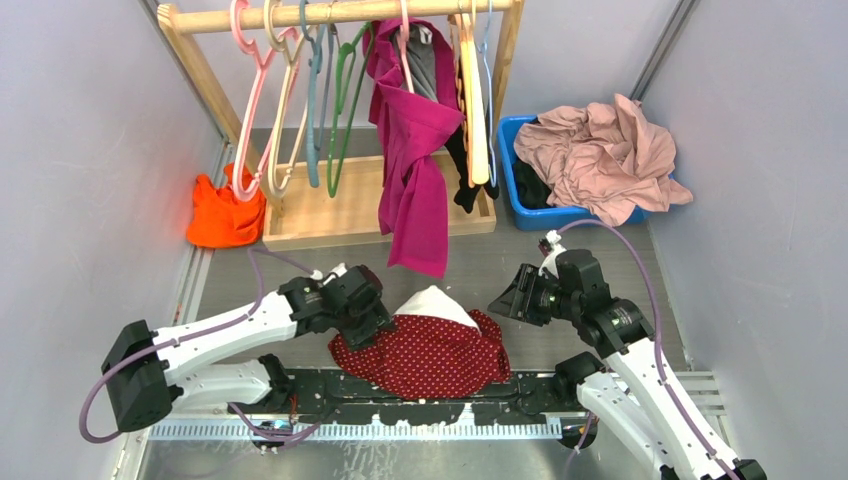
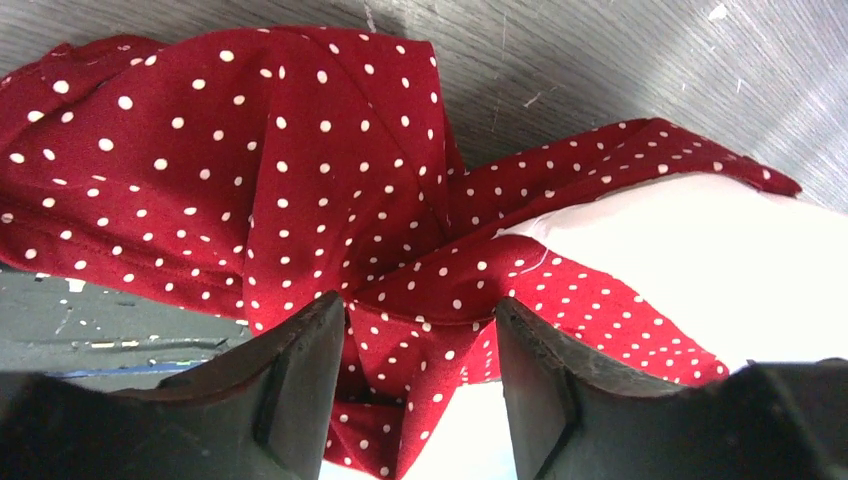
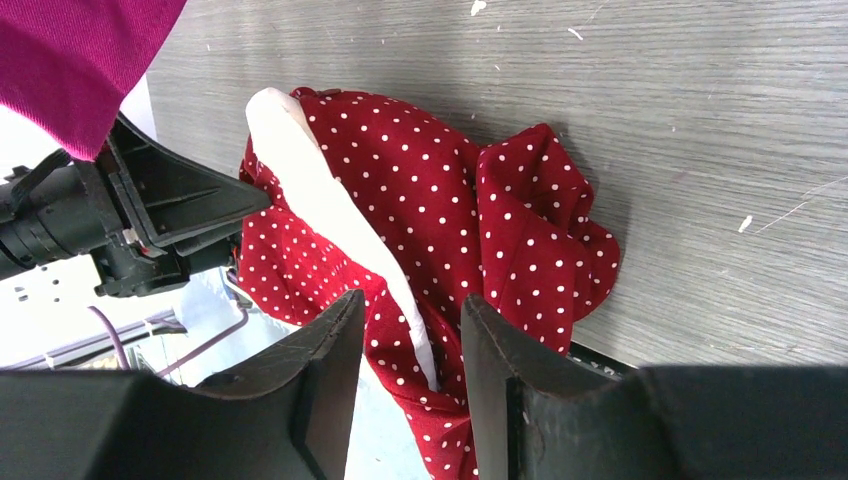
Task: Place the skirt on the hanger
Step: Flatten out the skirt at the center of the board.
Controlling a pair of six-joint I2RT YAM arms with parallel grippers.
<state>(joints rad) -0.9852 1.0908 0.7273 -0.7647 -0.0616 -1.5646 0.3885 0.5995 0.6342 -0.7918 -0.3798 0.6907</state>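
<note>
Item: skirt [image 1: 430, 355], crumpled on the tabletop [image 1: 480, 262] between both arms, white lining [image 1: 432, 303] exposed. Hanger [image 1: 252, 115]: on the rail [image 1: 350, 12], well apart from the skirt. Left claw [image 2: 420, 310]: spread, straddling a fold. Right claw [image 3: 410, 305]: spread, near the skirt's edge. I judged it best to pinch the waistband, not loose folds, before lifting.

White arm links [image 1: 215, 330], black joints [image 1: 135, 385], purple cables [image 1: 652, 290], black jaws

on the tabletop [image 1: 560, 270], the skirt [image 1: 430, 355] is heaped at the near edge; a wooden rack [image 1: 330, 215], blue bin [image 1: 565, 216] and orange cloth [image 1: 222, 215] are ranged along the far edge.
</note>
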